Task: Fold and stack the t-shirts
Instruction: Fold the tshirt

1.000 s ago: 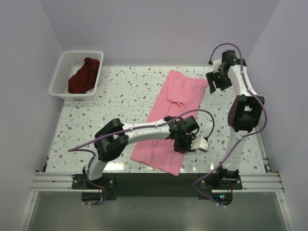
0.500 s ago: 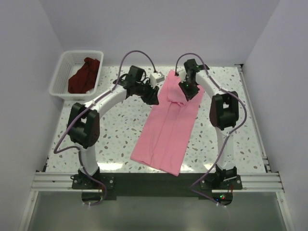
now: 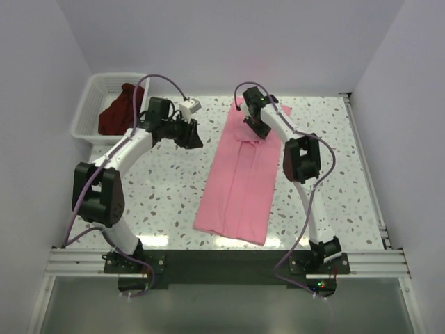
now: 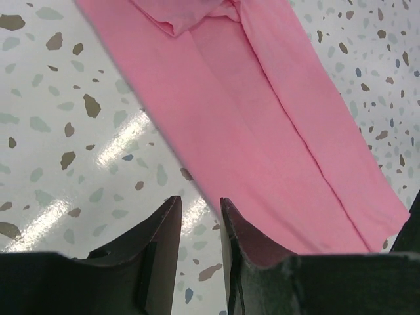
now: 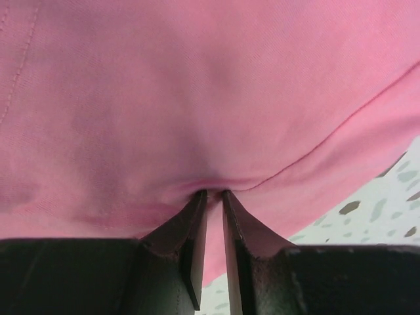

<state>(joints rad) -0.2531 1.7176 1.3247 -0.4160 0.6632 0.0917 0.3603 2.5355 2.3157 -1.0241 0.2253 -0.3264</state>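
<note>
The light pink t-shirt [image 3: 240,181] lies on the table as a long narrow strip, folded lengthwise, running from the far middle to the near edge. My right gripper [image 3: 256,127] is at its far end, shut on a pinch of the pink cloth [image 5: 197,85], with the fingertips [image 5: 211,191] buried in a fold. My left gripper [image 3: 193,136] hovers over bare table left of the shirt's far end; its jaws [image 4: 200,200] stand a narrow gap apart and hold nothing. The pink shirt [image 4: 262,118] lies just to its right. The dark maroon t-shirt [image 3: 119,111] is bunched in the basket.
The white lattice basket [image 3: 87,104] stands at the far left corner of the speckled table [image 3: 160,195]. Grey walls close in the back and sides. The arm bases and a metal rail run along the near edge.
Both arms swung left. My left gripper moved off the shirt's edge toward the basket side. My right gripper shifted left along the shirt's far end, and the cloth there has shifted left too.
</note>
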